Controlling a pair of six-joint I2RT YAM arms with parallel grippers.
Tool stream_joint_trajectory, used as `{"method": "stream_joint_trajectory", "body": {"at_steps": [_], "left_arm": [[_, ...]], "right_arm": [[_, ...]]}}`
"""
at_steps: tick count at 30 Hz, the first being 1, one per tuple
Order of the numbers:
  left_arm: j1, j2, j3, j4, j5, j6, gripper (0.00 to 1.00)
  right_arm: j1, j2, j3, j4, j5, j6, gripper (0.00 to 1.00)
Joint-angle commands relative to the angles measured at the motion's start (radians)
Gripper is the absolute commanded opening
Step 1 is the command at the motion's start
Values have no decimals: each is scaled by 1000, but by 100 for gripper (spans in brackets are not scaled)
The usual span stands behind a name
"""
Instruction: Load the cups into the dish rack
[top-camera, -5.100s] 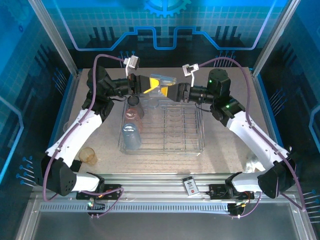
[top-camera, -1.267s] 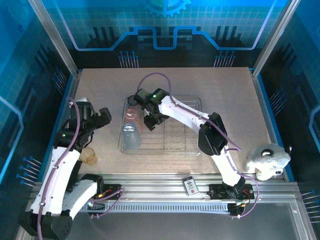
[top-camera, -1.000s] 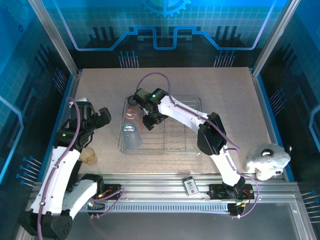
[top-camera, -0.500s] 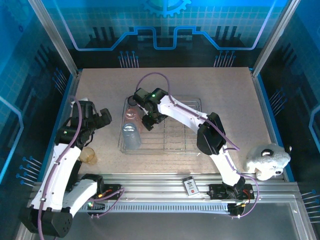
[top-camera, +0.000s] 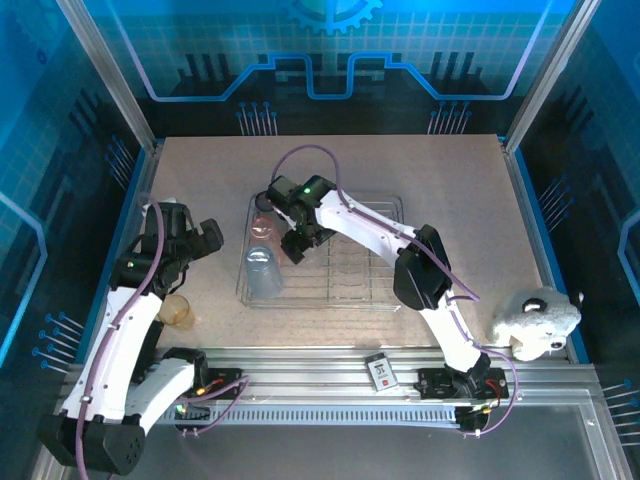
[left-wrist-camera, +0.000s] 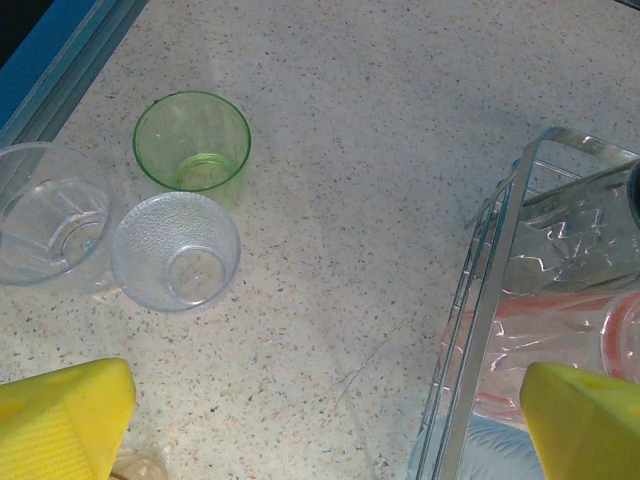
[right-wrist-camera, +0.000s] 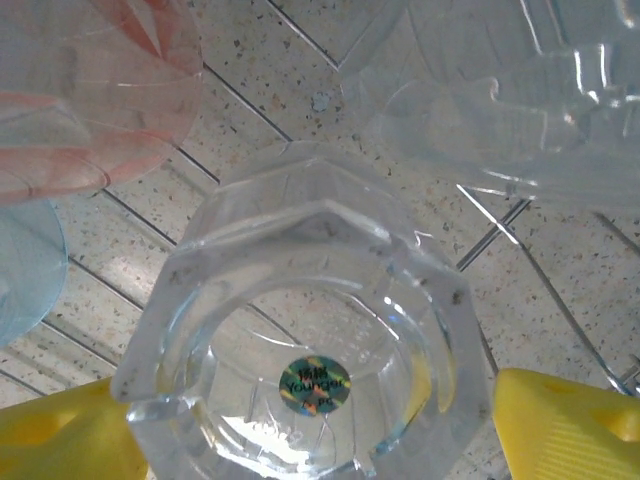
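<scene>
A speckled tabletop inside a blue-lit enclosure is carrying the dish rack. The right gripper is hanging over it, pads flanking a clear faceted cup; whether they are pinching it I cannot tell. A pink cup and a blue cup are lying just beside that gripper. The left gripper is hovering spread wide, empty. Ahead of it a green cup, a textured clear cup and a smooth clear cup are waiting, with an amber cup back toward its base. Judging by this, roughly half is loaded.
</scene>
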Motion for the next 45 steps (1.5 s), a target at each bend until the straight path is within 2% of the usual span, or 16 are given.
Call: {"method": "stream_joint_trajectory", "body": {"at_steps": [1,9,18,23,30,34,38,41,42,43,45], "left_arm": [[12,-7,16,-17,-9,25,99],[22,30,52,-57,-61,51,100],[72,115,106,-94,-89,69,99],[114,201,170,-143,-151,98,99],[225,396,294,-226,-172,128,99],[299,470,352,-248,-144,97,99],[371,541,388,-272,-171,77,97],[458,570,375,-258,-147,41,92],[497,577,364,-244,-102,23,90],[538,581,345,-219,-33,14,84],[586,586,316,-187,33,-15,74]], "right_arm": [[-10,9,28,-55,-19,15,86],[-12,-56,35,-53,-43,12,86],[-15,-153,23,-34,-69,11,86],[-29,-258,-53,17,-73,2,85],[-78,-503,-361,196,-91,-41,84],[-120,-638,-537,248,-61,-24,84],[-163,-762,-669,289,-79,-3,83],[-185,-819,-710,287,-95,-16,82],[-189,-830,-711,275,-95,-24,82],[-192,-836,-708,265,-92,-33,82],[-194,-845,-703,247,-83,-41,82]]}}
